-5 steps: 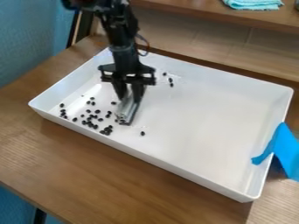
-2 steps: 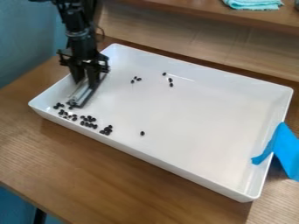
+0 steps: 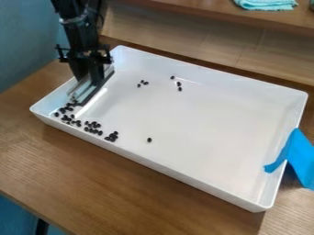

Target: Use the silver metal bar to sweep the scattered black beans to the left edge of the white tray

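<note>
Beneath the gripper [image 3: 89, 80], its fingers closed on a long, flat, shiny scraper [image 3: 80, 91] with a dark edge, small, dark, oval beans [image 3: 62, 110] cluster by the scraper's lower end and trail along the near wall. More beans lie well apart from the gripper, on the smooth white tray [image 3: 215, 133] atop the wood-grained table [image 3: 129, 188].

On brown wooden table [image 3: 122, 188], rectangular white tray [image 3: 208, 133]. Inside, mostly left, small black oval beans [image 3: 99, 132]; over right rim, blue tape [image 3: 301, 158].
</note>
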Tool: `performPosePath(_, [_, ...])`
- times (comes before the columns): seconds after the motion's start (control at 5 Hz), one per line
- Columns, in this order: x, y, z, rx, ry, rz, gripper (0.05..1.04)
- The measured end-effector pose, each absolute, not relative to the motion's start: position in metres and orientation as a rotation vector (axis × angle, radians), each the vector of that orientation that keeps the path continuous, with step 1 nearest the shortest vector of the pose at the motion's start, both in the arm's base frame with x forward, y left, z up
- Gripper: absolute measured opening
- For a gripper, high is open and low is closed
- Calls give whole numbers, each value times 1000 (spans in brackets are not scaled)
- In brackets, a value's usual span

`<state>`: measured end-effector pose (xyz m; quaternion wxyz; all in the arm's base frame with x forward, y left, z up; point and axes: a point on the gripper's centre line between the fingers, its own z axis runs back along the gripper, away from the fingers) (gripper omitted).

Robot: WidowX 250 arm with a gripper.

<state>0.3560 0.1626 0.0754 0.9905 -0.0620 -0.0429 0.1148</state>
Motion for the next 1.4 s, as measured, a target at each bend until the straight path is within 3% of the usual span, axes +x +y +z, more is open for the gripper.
performPosePath(0.4, [362, 86, 115, -216, -121, 163, 375])
performPosePath(0.8, [369, 39, 99, -192, -125, 139, 375])
performPosePath(1.4, [365, 26, 75, -162, -139, 157, 375])
